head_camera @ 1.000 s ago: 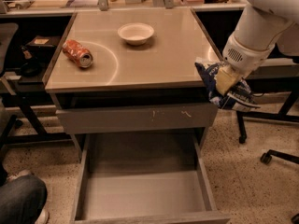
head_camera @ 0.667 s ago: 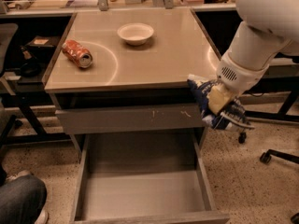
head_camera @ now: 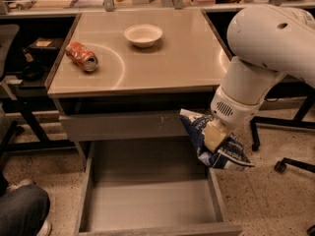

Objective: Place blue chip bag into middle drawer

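Note:
My gripper (head_camera: 212,137) is shut on the blue chip bag (head_camera: 206,140), a crinkled dark-blue foil bag with white patches. It holds the bag in the air just above the right wall of the open middle drawer (head_camera: 147,200), near the drawer's back right corner. The drawer is pulled out, with a plain grey floor. The white arm reaches down from the upper right.
On the tan tabletop (head_camera: 162,58) stand a white bowl (head_camera: 142,35) and a crushed orange soda can (head_camera: 81,56). A shut grey drawer front (head_camera: 123,126) sits above the open drawer. Office chair bases (head_camera: 285,163) stand at the right; a person's knee (head_camera: 22,210) is lower left.
My gripper has carried the blue chip bag down and to the left, from beside the tabletop's right edge to just above the open drawer's right wall.

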